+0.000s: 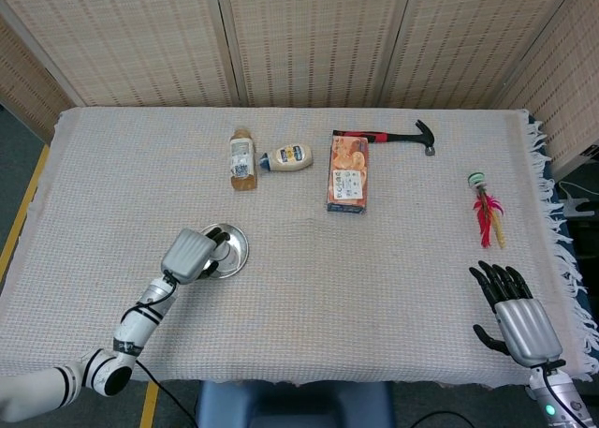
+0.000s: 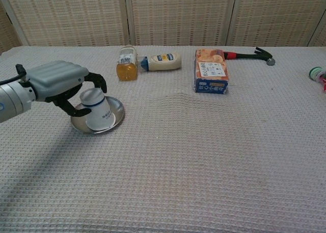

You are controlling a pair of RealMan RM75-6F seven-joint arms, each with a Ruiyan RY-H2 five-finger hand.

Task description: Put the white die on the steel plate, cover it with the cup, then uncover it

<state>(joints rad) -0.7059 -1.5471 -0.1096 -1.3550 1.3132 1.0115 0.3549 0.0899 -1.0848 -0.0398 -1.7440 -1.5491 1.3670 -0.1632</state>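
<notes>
A white cup (image 2: 98, 109) with a blue band stands mouth-down on the small steel plate (image 2: 118, 113), leaning a little toward my left hand (image 2: 55, 80). That hand grips the cup from the left, its dark fingers wrapped around it. In the head view the left hand (image 1: 190, 254) covers the cup and part of the plate (image 1: 238, 247). The white die shows in neither view. My right hand (image 1: 518, 312) rests open near the table's front right corner, fingers spread, holding nothing.
Along the back lie an amber bottle (image 2: 127, 63), a mayonnaise bottle (image 2: 162, 61), an orange box (image 2: 210, 70) and a hammer (image 2: 251, 55). A feathered shuttlecock toy (image 1: 486, 208) lies at the right. The cloth has a ridge (image 2: 172, 98) right of the plate.
</notes>
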